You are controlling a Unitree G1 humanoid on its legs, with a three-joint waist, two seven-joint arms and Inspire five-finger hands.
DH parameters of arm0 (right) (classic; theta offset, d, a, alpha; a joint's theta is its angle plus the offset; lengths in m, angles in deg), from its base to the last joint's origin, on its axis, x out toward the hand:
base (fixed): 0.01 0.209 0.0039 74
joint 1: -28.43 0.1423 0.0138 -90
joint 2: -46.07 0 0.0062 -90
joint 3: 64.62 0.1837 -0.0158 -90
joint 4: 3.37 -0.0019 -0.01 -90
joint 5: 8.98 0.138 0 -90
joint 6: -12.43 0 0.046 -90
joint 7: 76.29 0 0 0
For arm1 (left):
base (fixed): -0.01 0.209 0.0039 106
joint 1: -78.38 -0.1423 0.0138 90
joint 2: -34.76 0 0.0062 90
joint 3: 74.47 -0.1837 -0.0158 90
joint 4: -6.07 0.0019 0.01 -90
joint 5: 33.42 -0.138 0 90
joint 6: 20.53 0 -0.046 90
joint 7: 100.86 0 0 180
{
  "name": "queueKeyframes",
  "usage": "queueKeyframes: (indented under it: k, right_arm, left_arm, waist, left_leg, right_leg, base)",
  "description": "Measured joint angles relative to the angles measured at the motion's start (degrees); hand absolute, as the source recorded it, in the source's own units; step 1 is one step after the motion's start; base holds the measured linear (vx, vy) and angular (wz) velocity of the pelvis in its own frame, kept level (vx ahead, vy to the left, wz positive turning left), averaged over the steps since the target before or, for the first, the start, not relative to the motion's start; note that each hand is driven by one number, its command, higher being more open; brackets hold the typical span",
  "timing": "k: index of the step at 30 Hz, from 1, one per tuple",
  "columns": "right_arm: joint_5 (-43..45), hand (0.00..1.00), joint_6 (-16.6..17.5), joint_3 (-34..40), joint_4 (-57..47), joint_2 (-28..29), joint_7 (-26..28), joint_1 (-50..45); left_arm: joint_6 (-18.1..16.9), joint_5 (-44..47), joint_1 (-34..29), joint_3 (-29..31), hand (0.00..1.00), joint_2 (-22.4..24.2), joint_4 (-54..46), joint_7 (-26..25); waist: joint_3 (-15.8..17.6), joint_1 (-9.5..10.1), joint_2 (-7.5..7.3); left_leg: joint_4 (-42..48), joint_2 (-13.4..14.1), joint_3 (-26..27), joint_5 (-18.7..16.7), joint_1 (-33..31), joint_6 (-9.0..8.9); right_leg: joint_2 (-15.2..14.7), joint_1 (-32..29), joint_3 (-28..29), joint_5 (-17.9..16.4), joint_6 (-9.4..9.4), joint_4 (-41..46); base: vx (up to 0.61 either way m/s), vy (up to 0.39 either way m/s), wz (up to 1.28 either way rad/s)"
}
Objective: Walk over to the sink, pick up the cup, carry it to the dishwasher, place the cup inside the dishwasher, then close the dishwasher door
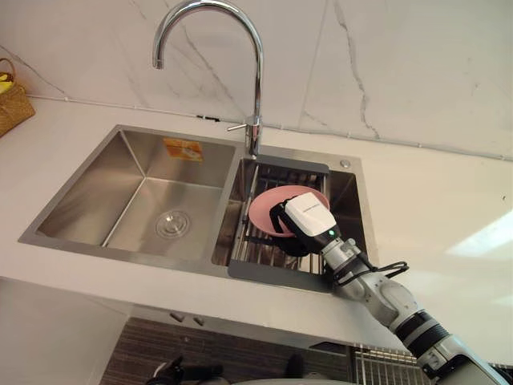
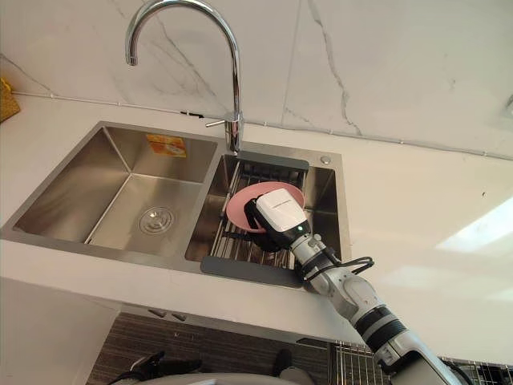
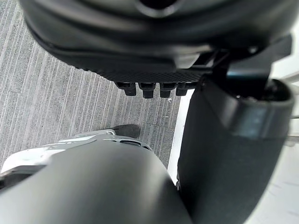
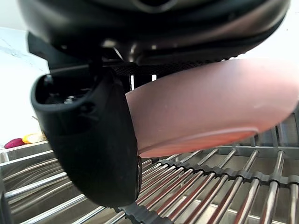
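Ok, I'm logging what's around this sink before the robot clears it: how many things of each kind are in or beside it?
pink bowl: 1
drying rack: 1
tap: 1
woven basket: 1
Total: 4

Sink (image 2: 120,172): steel, two basins, sunk in a white countertop (image 2: 417,224).
Faucet (image 2: 237,88): tall arched chrome, standing behind the divide between the basins.
Left basin: bare but for a round drain (image 2: 156,219) and an orange sticker (image 2: 166,145) on the back wall.
Right basin: a dark-framed wire rack (image 2: 239,247) spans it.
Pink bowl (image 2: 239,207): over the rack, tilted.
Right hand (image 2: 276,212): set on the bowl's near side, white-covered back upward.
Wall (image 2: 385,64): veined white marble.
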Motion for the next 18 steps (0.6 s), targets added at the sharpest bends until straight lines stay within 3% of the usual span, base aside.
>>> queueKeyframes:
  k: [8, 18]
  right_arm:
    - [0.3, 0.0, 0.1, 9.8, -2.6, -2.6, -0.9, -0.5]
    - [1.5, 0.0, 2.2, 26.5, -15.0, -10.1, -3.7, -4.9]
  left_arm:
    - [-0.6, 0.2, -0.4, 0.0, 1.0, 0.0, -0.2, -0.5]
    - [-0.8, 1.7, -1.6, 0.1, 1.0, -0.2, -0.2, -0.4]
  waist:
    - [0.0, -0.18, -0.07]
    - [0.0, -2.62, -0.12]
  left_leg:
    - [-0.1, -0.2, -0.1, 0.0, 0.0, 0.04]
    - [0.0, -0.2, 1.5, -0.3, 0.8, 0.16]
  right_leg:
    - [-0.2, 0.0, 0.1, 0.0, 0.06, 0.0]
    - [0.0, -0.2, 2.0, 0.1, 0.17, 0.0]
  base:
    - [0.0, 0.0, 0.0]
    - [0.0, 0.004, -0.08]
